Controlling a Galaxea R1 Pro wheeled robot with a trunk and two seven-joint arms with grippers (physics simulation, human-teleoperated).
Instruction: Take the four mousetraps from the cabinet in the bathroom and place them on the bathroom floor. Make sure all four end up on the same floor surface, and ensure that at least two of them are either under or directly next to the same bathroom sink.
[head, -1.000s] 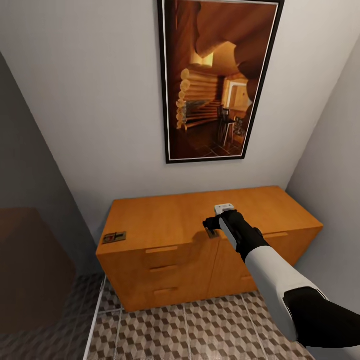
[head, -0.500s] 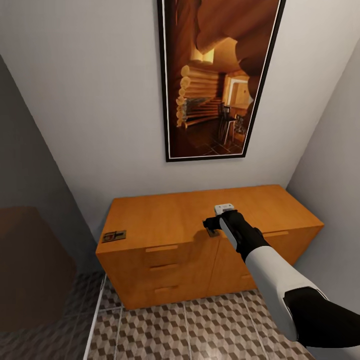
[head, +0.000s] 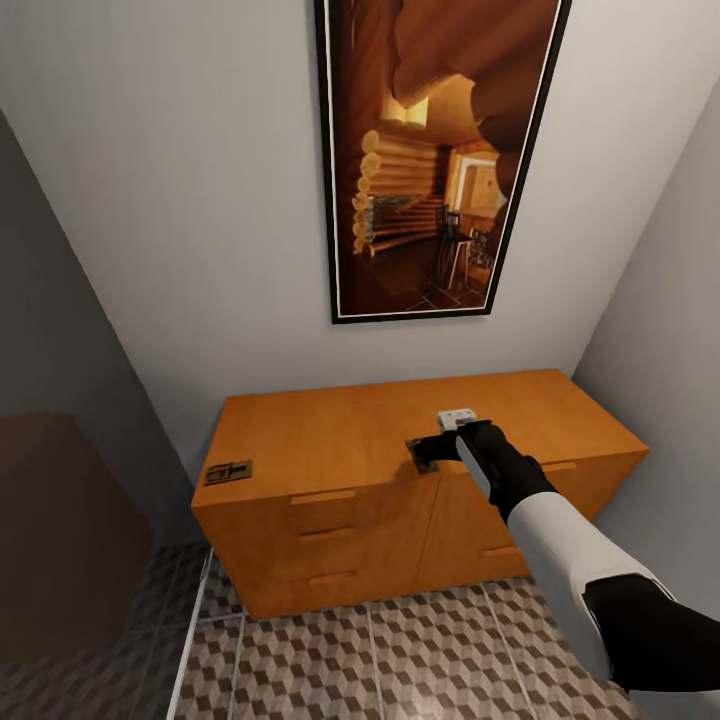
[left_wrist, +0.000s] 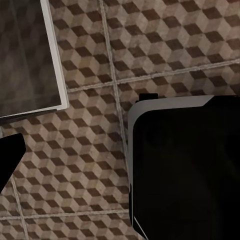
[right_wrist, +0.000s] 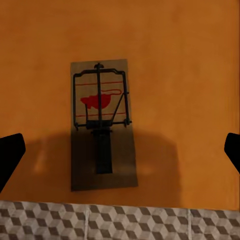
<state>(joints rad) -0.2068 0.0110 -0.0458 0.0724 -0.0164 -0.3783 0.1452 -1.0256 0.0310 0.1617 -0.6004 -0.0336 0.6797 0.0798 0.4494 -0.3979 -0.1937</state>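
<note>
The orange-brown cabinet (head: 330, 440) stands against the back wall, its drawers shut. One mousetrap (head: 228, 472) lies at the top's front left corner. A second mousetrap (head: 424, 456) lies near the front edge at the middle, right under my right gripper (head: 432, 450). In the right wrist view this mousetrap (right_wrist: 102, 125) lies flat on the cabinet top (right_wrist: 175, 50), red spot up, between the widely spread fingertips (right_wrist: 10, 155) of the open right gripper (right_wrist: 120, 152), untouched. My left gripper hangs over the cube-patterned bathroom floor (left_wrist: 150, 50), one dark fingertip (left_wrist: 7, 155) showing.
A large framed picture (head: 435, 160) hangs above the cabinet. A grey wall (head: 670, 350) closes in on the right and a translucent grey panel (head: 60, 400) on the left. A white-framed glass panel (left_wrist: 30, 55) and my own base (left_wrist: 185, 170) sit below the left arm.
My right gripper has shifted slightly to the right above the middle mousetrap, which now shows more fully in front of it. Nothing else has moved.
</note>
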